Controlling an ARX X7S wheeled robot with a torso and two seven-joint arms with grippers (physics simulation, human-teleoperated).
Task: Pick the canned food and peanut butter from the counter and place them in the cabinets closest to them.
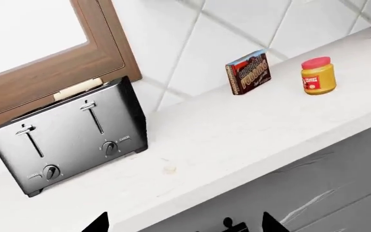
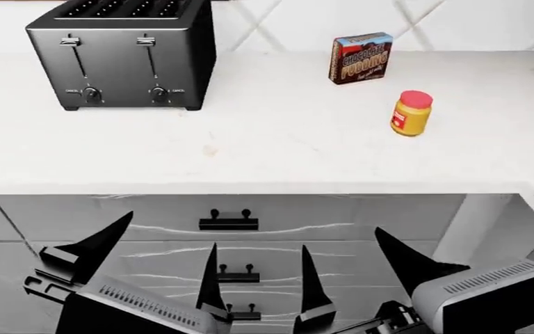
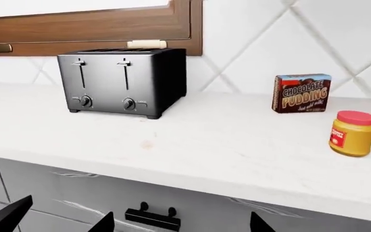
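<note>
While both arms hang low before the drawer fronts, the counter [image 2: 277, 149] carries three items, listed left to right in the head view. Toaster [image 2: 123, 52]: dark metal, four slots, two levers and two knobs, standing at the back left against the tiled wall. Pudding box [image 2: 361, 58]: brown and blue, upright, at the back just right of centre, well apart from the toaster. Peanut butter [image 2: 411, 113]: yellow jar, red lid, upright, in front of and slightly right of the box, near it but not touching. No tin appears in any view. Drawers: grey, with black handles [image 2: 228, 221] under the counter edge. Left gripper [image 2: 151, 268]: fingers spread, nothing between them, below the counter edge. Right gripper [image 2: 360, 275]: fingers likewise spread and empty, below the counter, well short of the jar.
</note>
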